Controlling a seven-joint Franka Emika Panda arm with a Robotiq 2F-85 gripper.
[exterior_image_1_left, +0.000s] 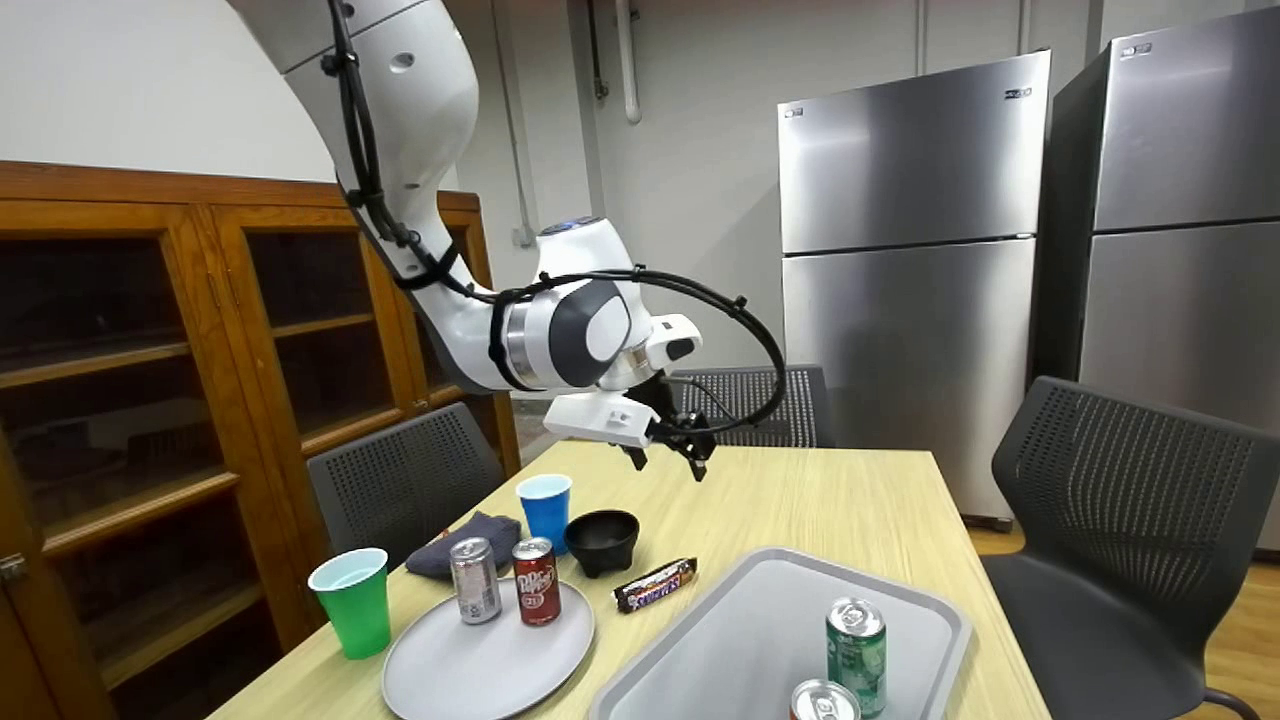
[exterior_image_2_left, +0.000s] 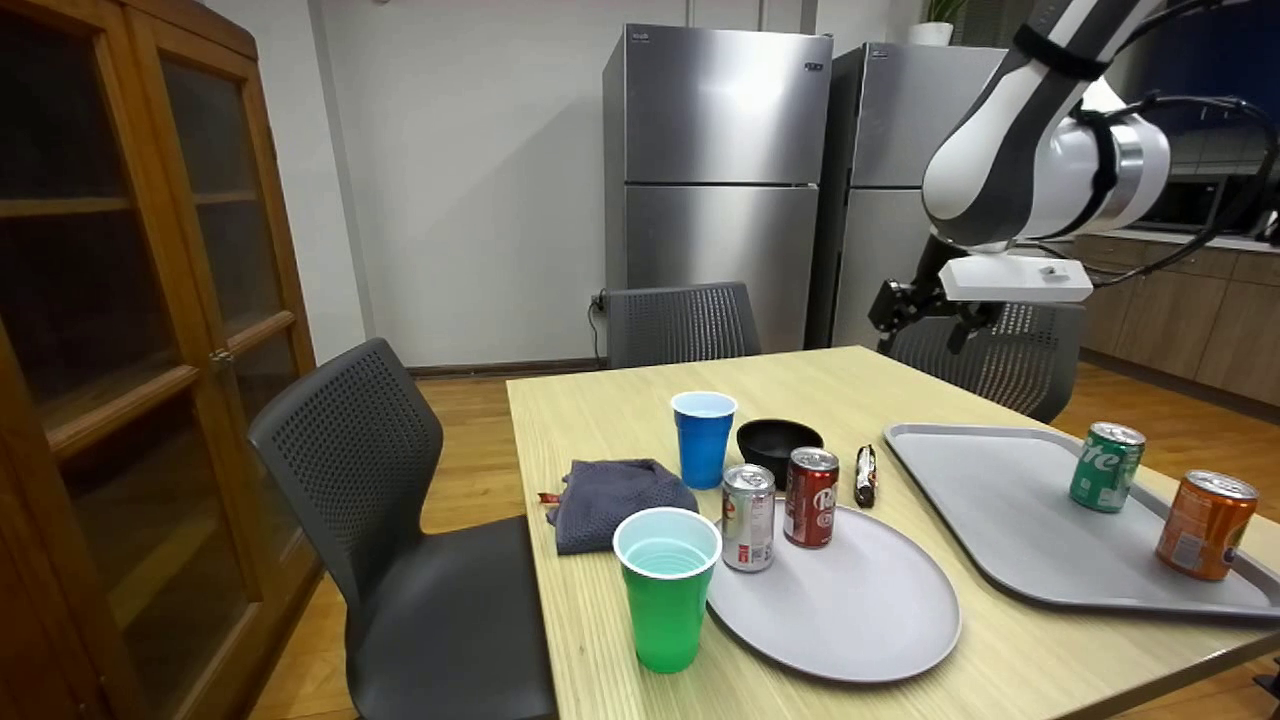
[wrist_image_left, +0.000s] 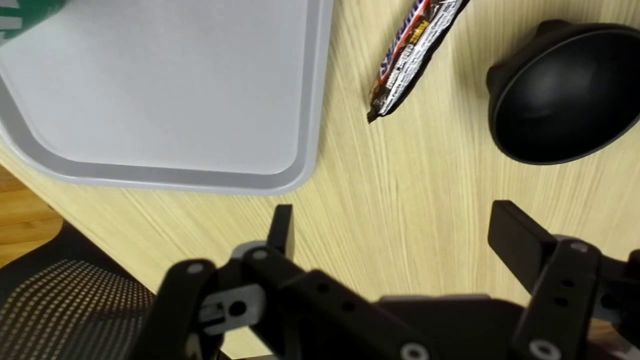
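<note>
Working from a distance, I hold the gripper (wrist_image_left: 394, 225) above a pale wooden table (wrist_image_left: 400, 165), its fingers (wrist_image_left: 281, 229) spread wide apart. In the wrist view, a Snickers bar (wrist_image_left: 414, 60) lies just right of top centre, between a gray tray (wrist_image_left: 175, 95) at upper left and a black bowl (wrist_image_left: 565, 95) at upper right. In an exterior view, a silver can (exterior_image_1_left: 475, 582) and a red Dr Pepper can (exterior_image_1_left: 537, 583) stand on a round plate (exterior_image_1_left: 480, 675) at lower left.

A slim, oblong chocolate bar (wrist_image_left: 417, 52) in a glossy dark-brown wrapper with white, purple and red print lies on the pale wood-grain worktop (wrist_image_left: 390, 200) between, and apart from, a rectangular gray tray (wrist_image_left: 200, 90) and a round black bowl (wrist_image_left: 565, 95) on stubby feet, standing open side up.
</note>
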